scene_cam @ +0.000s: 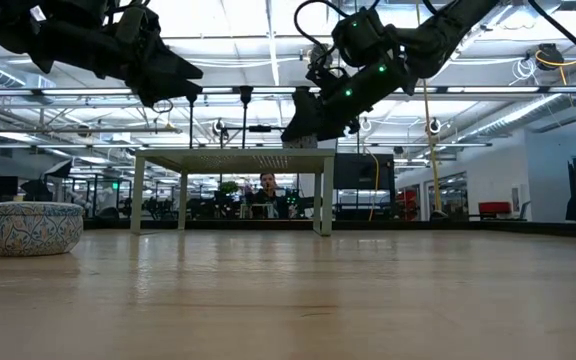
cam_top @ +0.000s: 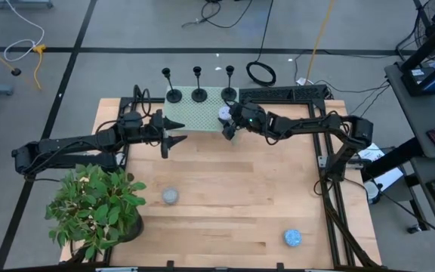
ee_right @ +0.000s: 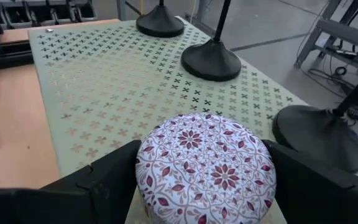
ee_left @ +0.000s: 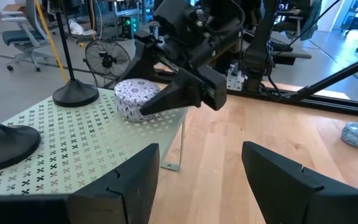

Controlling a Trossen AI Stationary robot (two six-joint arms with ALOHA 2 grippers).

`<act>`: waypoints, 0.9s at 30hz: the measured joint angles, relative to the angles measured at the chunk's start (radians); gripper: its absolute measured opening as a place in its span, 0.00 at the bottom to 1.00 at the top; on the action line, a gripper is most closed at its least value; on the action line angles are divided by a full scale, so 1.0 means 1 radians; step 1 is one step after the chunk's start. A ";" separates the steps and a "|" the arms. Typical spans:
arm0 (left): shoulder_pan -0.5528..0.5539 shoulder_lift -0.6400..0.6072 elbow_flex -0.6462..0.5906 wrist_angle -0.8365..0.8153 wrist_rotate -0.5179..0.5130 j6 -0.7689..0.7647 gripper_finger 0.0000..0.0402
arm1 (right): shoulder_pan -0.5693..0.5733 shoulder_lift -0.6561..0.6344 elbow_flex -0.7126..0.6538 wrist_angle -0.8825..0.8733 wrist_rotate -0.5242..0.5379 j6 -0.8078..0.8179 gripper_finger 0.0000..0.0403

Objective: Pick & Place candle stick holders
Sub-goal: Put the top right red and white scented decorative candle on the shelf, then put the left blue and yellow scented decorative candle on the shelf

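Right gripper [cam_top: 228, 130]: open, straddling the patterned tin [ee_right: 205, 165] on the perforated shelf [cam_top: 195, 121], set for grasping.
Left gripper [cam_top: 174, 140]: open, empty, waiting near the shelf edge.
Candle stick holders [cam_top: 198, 83]: lined along the shelf's back edge.

Three candle stick holders [cam_top: 199, 94] line the raised shelf's [cam_top: 195, 117] far edge.
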 joint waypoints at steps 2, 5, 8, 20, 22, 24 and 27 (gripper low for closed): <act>0.000 0.000 0.000 -0.013 0.000 0.000 0.59 | -0.004 0.000 0.000 0.011 -0.001 -0.003 0.79; 0.000 0.000 0.000 -0.025 0.000 0.001 0.59 | -0.008 0.000 0.000 0.025 -0.001 -0.006 0.79; 0.000 0.000 0.000 -0.052 0.000 0.001 0.59 | -0.008 0.000 0.000 0.047 -0.002 -0.009 0.79; -0.141 0.001 0.000 -0.288 0.123 0.030 0.59 | 0.012 -0.054 0.001 0.103 -0.001 -0.060 0.79; -0.188 0.001 0.000 -0.325 0.123 0.027 0.59 | 0.021 -0.068 -0.003 0.081 -0.002 -0.057 0.79; -0.239 0.001 0.000 -0.362 0.123 0.025 0.59 | 0.039 -0.077 -0.003 0.092 -0.001 -0.055 0.79; -0.321 0.002 0.000 -0.410 0.123 0.023 0.59 | 0.069 -0.080 0.000 0.082 -0.002 -0.051 0.79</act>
